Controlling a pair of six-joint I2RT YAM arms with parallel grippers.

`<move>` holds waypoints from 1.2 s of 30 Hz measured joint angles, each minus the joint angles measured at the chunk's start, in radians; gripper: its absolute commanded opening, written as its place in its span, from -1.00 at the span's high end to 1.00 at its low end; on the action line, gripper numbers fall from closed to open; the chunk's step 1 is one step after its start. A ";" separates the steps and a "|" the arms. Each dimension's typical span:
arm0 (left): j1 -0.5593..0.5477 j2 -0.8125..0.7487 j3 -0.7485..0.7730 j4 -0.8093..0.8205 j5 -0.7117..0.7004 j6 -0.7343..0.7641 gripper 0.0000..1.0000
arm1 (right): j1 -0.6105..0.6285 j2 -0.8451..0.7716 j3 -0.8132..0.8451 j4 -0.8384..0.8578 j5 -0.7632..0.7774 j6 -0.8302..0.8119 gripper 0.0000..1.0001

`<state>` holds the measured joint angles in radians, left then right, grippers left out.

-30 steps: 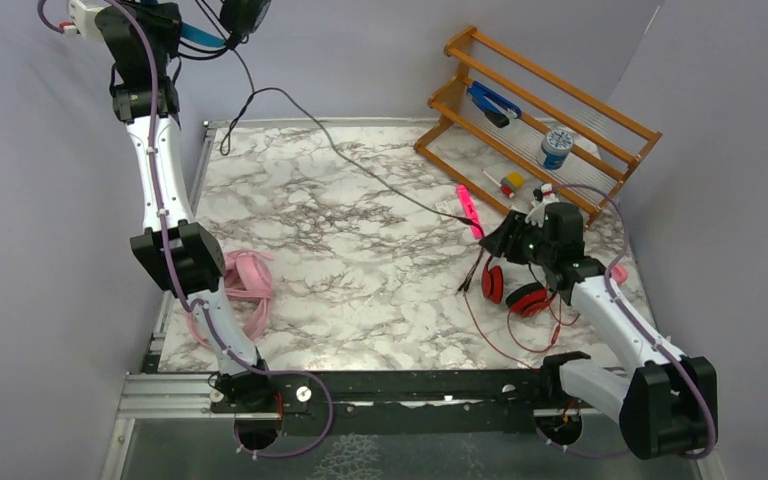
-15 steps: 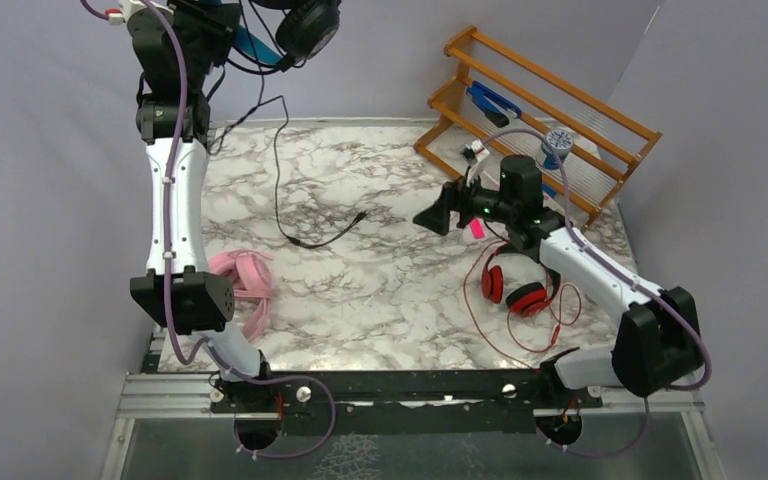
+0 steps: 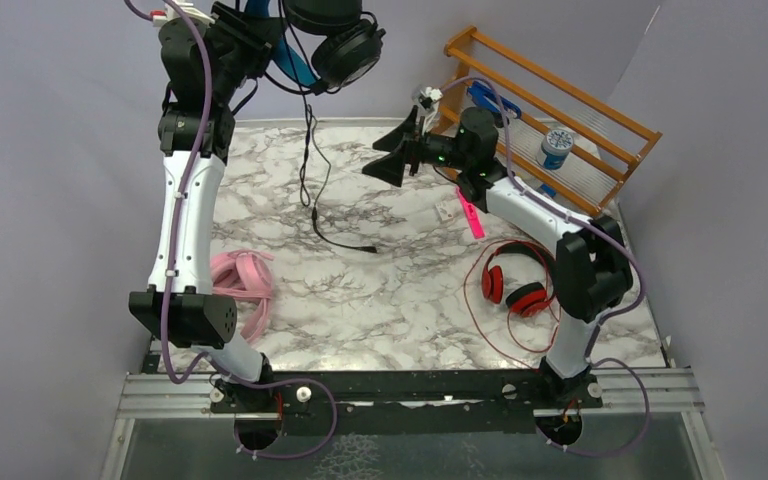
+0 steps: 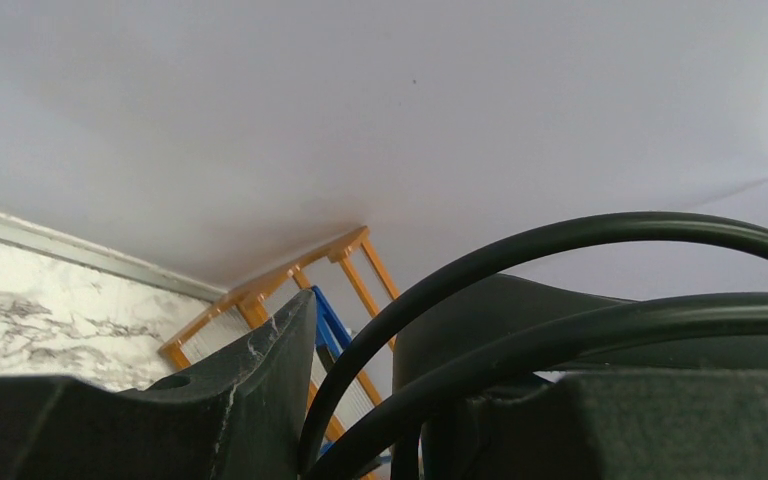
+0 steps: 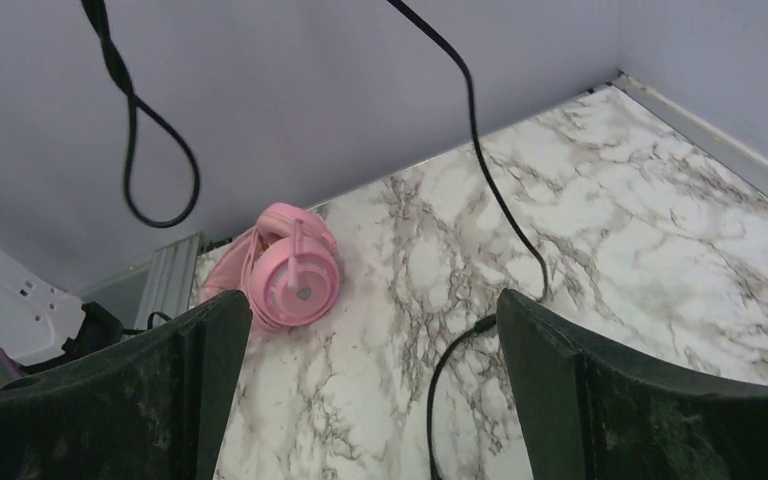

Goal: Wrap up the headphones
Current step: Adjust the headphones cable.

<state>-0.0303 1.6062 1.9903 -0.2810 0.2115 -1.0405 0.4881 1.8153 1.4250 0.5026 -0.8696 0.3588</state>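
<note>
Over the table (image 3: 390,300), the left gripper (image 3: 263,32) is holding the black headset (image 3: 348,55) high, pinching what looks like its blue band. The right gripper (image 3: 388,152) is hovering nearby, jaws spread wide. The pink headset (image 3: 240,280) is lying far left, the red headset (image 3: 520,290) right, and the black cable (image 3: 312,195) is dangling onto the table.

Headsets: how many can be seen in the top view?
3. The black-and-blue headset hangs from the left end effector, high at back left; the pink headset lies by the table's left edge; the red headset lies at front right.
</note>
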 measured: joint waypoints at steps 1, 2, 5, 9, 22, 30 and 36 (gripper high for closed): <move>-0.006 0.000 -0.003 -0.002 0.007 -0.001 1.00 | 0.009 0.014 0.002 0.004 -0.001 0.000 -0.95; -0.014 0.000 -0.005 -0.003 0.015 -0.002 1.00 | 0.019 0.029 0.016 0.015 -0.006 0.001 -0.95; -0.031 -0.003 -0.011 -0.003 0.033 -0.007 1.00 | 0.050 0.089 0.090 0.052 -0.014 0.006 -0.95; -0.044 -0.023 -0.034 -0.004 0.050 -0.011 1.00 | 0.080 0.161 0.180 0.088 -0.003 0.014 -0.94; -0.085 -0.052 -0.056 0.003 0.082 -0.018 1.00 | 0.101 0.219 0.298 0.128 0.076 0.037 -0.61; -0.085 -0.052 -0.057 0.010 0.087 -0.019 1.00 | 0.102 0.212 0.277 0.133 0.051 0.095 0.92; -0.085 -0.038 -0.041 0.014 0.089 -0.028 1.00 | 0.102 0.080 -0.043 0.160 0.041 0.138 1.00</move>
<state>-0.1154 1.5684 1.9491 -0.2668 0.3000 -1.0687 0.5900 1.8950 1.3823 0.6624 -0.8284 0.4973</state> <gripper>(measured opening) 0.412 0.031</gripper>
